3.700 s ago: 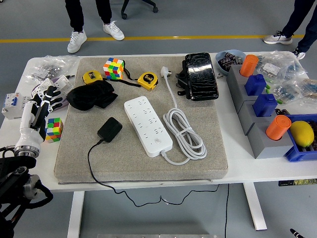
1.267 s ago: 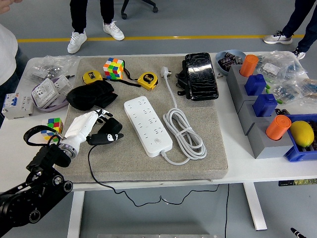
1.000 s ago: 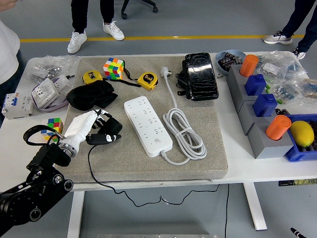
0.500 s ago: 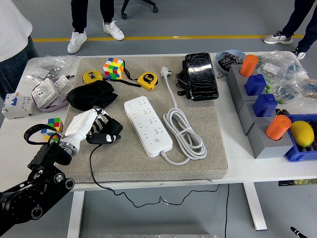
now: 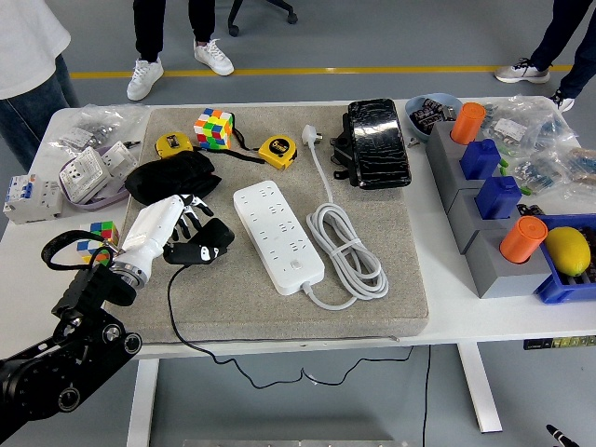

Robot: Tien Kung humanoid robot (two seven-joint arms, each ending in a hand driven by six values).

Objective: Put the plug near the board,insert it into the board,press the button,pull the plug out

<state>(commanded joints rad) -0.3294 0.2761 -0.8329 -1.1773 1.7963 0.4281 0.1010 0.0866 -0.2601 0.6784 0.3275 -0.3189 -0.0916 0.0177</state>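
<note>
one hand (image 5: 177, 233) around plug (image 5: 207, 244)

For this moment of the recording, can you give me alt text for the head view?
The robot's left hand grips a black plug on a grey mat, just left of a white power strip with a coiled white cord. Tape measures, puzzle cubes and parts bins lie around them.

No lettering, brand, number or sign can be read anywhere. The two yellow round tape measures (image 5: 277, 150) carry dark face labels — too small and blurred to make out. The clear plastic bags of small parts (image 5: 545, 149) at the right show print that stays illegible too.
</note>
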